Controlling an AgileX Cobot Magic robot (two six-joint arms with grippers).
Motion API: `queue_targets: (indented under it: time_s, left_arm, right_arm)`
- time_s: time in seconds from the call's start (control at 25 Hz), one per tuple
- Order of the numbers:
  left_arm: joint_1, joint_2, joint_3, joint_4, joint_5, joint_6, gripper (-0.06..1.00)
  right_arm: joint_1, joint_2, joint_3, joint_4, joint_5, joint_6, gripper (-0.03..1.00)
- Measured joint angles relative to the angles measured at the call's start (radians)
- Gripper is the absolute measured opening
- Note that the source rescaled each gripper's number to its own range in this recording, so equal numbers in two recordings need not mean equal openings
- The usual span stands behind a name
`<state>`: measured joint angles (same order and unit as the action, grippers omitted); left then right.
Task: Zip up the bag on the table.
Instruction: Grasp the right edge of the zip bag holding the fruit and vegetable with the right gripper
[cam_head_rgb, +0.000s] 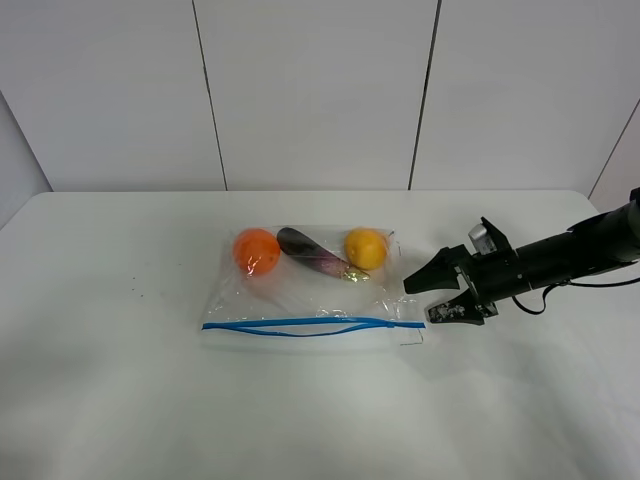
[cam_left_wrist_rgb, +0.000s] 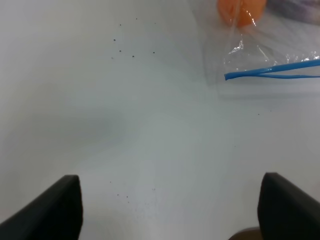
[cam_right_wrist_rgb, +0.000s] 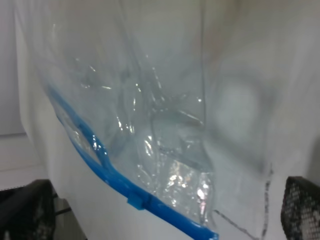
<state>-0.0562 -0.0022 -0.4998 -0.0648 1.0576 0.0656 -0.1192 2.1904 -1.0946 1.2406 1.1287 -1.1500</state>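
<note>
The clear crinkly bag (cam_head_rgb: 310, 290) lies mid-table (cam_head_rgb: 120, 400) with an orange fruit (cam_head_rgb: 256, 250), a dark purple eggplant (cam_head_rgb: 312, 255) and a yellow fruit (cam_head_rgb: 365, 247) inside. Its blue zipper strip (cam_head_rgb: 300, 326) runs along the near edge, and its two lines part in the middle. My right gripper (cam_head_rgb: 422, 300) is open just beside the bag's right end, touching nothing; its wrist view shows the bag corner (cam_right_wrist_rgb: 160, 130) and strip (cam_right_wrist_rgb: 100, 155) between the fingers. My left gripper (cam_left_wrist_rgb: 170, 215) is open and empty over bare table, away from the bag's left end (cam_left_wrist_rgb: 226, 76). The left arm is out of the exterior high view.
White wall panels (cam_head_rgb: 320, 90) stand behind the table's far edge. Small dark specks (cam_left_wrist_rgb: 132, 55) dot the tabletop near the bag's left end. White tabletop extends left, right and in front of the bag.
</note>
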Motion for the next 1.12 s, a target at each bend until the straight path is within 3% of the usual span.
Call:
queue_targets:
  time_s: [0.56,1.12]
  left_arm:
    - [0.0,0.0,0.0,0.0,0.0,0.0,1.0]
    - [0.0,0.0,0.0,0.0,0.0,0.0,1.0]
  right_arm:
    - [0.005,0.018,0.0,0.06,0.028,-0.024,1.0]
    - [0.064,0.027,0.0,0.047,0.014,-0.027,1.0]
